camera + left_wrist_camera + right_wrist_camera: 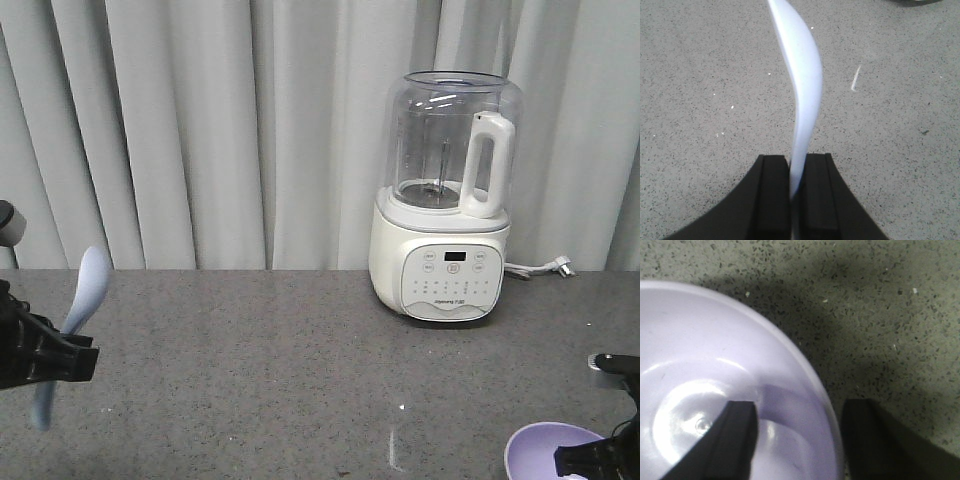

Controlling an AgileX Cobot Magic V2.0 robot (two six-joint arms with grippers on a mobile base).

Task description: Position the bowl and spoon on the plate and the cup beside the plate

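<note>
My left gripper [72,345] [796,161] is shut on the pale blue-white spoon [85,290] [805,75], which it holds edge-on above the grey counter at the far left, one end sticking up past the fingers. The lavender bowl [545,450] [715,365] sits at the front right. My right gripper [592,460] [799,406] is open and straddles the bowl's rim: one finger inside the bowl, the other outside over the counter. A gap shows between the inner finger and the bowl wall. The plate and the cup are out of view.
A white blender [445,200] with a clear jug stands at the back right of the speckled grey counter [250,360]. Its cable plug [560,266] lies beside it. Grey curtains hang behind. A dark edge [912,1] shows at the top of the left wrist view.
</note>
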